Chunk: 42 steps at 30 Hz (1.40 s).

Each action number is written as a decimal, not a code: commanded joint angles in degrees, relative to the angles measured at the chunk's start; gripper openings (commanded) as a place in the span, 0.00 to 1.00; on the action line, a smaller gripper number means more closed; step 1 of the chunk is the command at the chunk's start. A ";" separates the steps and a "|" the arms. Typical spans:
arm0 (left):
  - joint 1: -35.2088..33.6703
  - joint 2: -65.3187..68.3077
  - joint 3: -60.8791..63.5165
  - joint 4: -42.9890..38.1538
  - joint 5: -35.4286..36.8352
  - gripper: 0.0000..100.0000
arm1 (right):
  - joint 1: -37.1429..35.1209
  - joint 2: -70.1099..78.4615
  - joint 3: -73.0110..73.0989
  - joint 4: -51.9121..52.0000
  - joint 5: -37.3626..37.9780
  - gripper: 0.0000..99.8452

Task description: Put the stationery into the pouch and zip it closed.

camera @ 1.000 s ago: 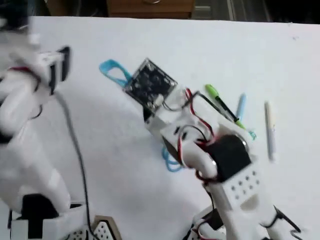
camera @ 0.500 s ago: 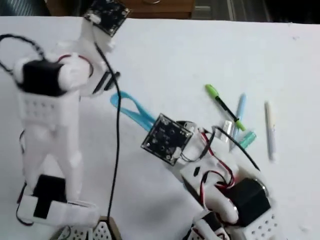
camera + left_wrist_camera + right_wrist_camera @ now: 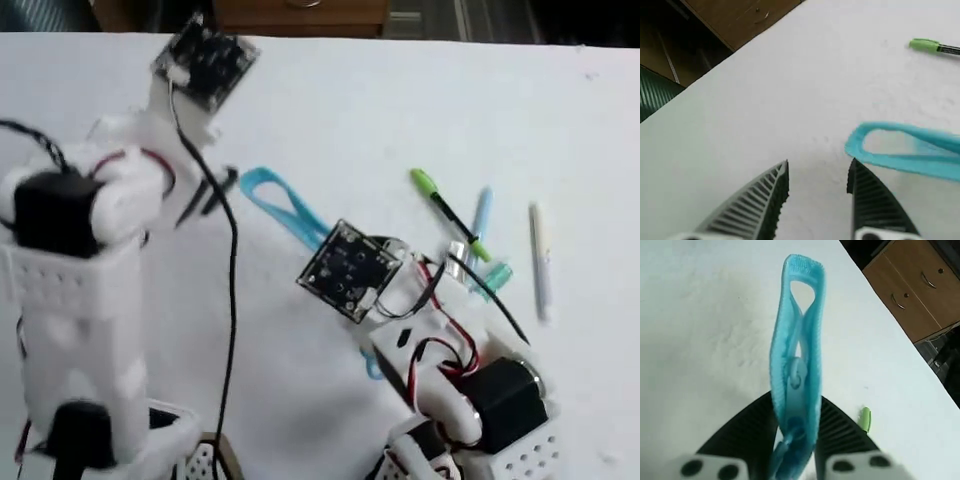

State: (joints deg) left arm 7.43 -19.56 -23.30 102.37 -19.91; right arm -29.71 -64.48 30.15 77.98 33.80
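I log: right claw (image 3: 796, 412), clamped on the pouch (image 3: 300, 225), dragged it toward 5 o'clock; left claw (image 3: 818, 170) (open) now beside it, pens (image 3: 445, 212) unpacked.

The soft blue fabric pouch (image 3: 308, 230) is partly hidden beneath the right arm (image 3: 440, 370); an edge crops the green-capped marker (image 3: 926, 45).

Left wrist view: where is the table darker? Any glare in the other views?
Left wrist view: the table darkens toward the left hand and brightens toward the green pen. Right wrist view: no glare on the pouch. High view: no glare spots either.
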 commanded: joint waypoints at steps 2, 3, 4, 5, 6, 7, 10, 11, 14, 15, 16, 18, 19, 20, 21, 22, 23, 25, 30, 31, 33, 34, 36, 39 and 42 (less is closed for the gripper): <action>3.56 -5.58 6.95 -0.18 -0.26 0.21 | 1.01 0.04 0.00 -0.84 0.26 0.02; 3.74 -4.97 6.42 -0.62 -0.18 0.21 | 0.84 0.04 0.00 -0.84 0.26 0.02; 3.74 -4.00 5.45 -1.41 0.53 0.21 | 0.13 0.04 0.00 -0.84 0.26 0.02; 3.65 -2.77 3.96 -1.85 1.49 0.21 | -0.48 0.04 0.00 -0.66 0.26 0.02; 3.65 -1.27 2.37 -1.93 2.02 0.21 | -1.01 0.04 0.00 -0.57 0.26 0.02; 3.65 0.48 0.62 -1.93 2.11 0.21 | -1.45 0.04 0.00 -0.57 0.18 0.02; 3.65 6.02 -5.01 -1.67 2.20 0.21 | -1.71 0.04 0.00 -0.75 0.18 0.02; 3.56 7.60 -7.21 -1.41 2.20 0.21 | -1.54 0.04 0.00 -0.66 0.18 0.02; 2.33 11.30 -13.10 0.00 1.93 0.21 | -1.19 -0.04 0.00 -0.57 0.35 0.02; 2.24 12.00 -13.36 0.00 1.76 0.21 | -1.19 -0.04 0.00 -0.57 0.35 0.02; 2.24 12.70 -13.27 0.00 1.67 0.21 | -1.19 -0.04 0.00 -0.66 0.35 0.02; 2.15 14.11 -12.48 0.18 -0.09 0.21 | -1.19 0.04 0.00 -0.84 0.35 0.02; 2.15 14.29 -11.25 0.09 -1.58 0.21 | -1.19 0.04 0.00 -0.84 0.44 0.02; 2.15 14.37 -9.93 0.18 -2.90 0.21 | -1.19 0.04 0.00 -0.84 0.53 0.02; 2.24 14.37 -8.53 0.18 -4.04 0.21 | -1.19 0.04 0.00 -0.84 0.62 0.02; 2.33 14.37 -7.30 0.18 -5.27 0.21 | -1.19 0.04 0.09 -0.84 0.62 0.02; 2.51 14.29 -6.33 0.18 -6.24 0.21 | -1.19 0.04 0.26 -0.92 0.70 0.02; 2.59 13.67 -5.54 0.18 -6.68 0.23 | -1.19 0.04 1.85 -1.89 0.70 0.02; 2.33 11.82 -5.36 0.18 -6.33 0.24 | -1.19 0.04 4.84 -4.79 0.26 0.02; 2.15 11.82 -5.36 0.18 -6.33 0.24 | -1.19 0.04 4.84 -5.05 0.26 0.02; 2.15 11.65 -4.75 0.18 -6.33 0.24 | -1.19 0.04 4.84 -5.32 0.26 0.02; 2.42 11.38 -4.13 0.26 -6.33 0.24 | -1.19 0.04 4.92 -5.32 0.26 0.02; 2.59 9.45 -2.73 0.26 -6.33 0.24 | -1.19 0.04 4.92 -5.32 0.35 0.02; 4.00 4.18 -0.97 0.18 -6.42 0.24 | -1.19 0.04 4.92 -5.14 0.35 0.02; 4.53 1.10 1.58 0.09 -6.51 0.24 | -1.19 0.04 4.92 -5.14 0.35 0.02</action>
State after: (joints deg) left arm 11.21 -14.73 -23.03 102.29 -26.07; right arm -31.30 -64.66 35.08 73.41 33.80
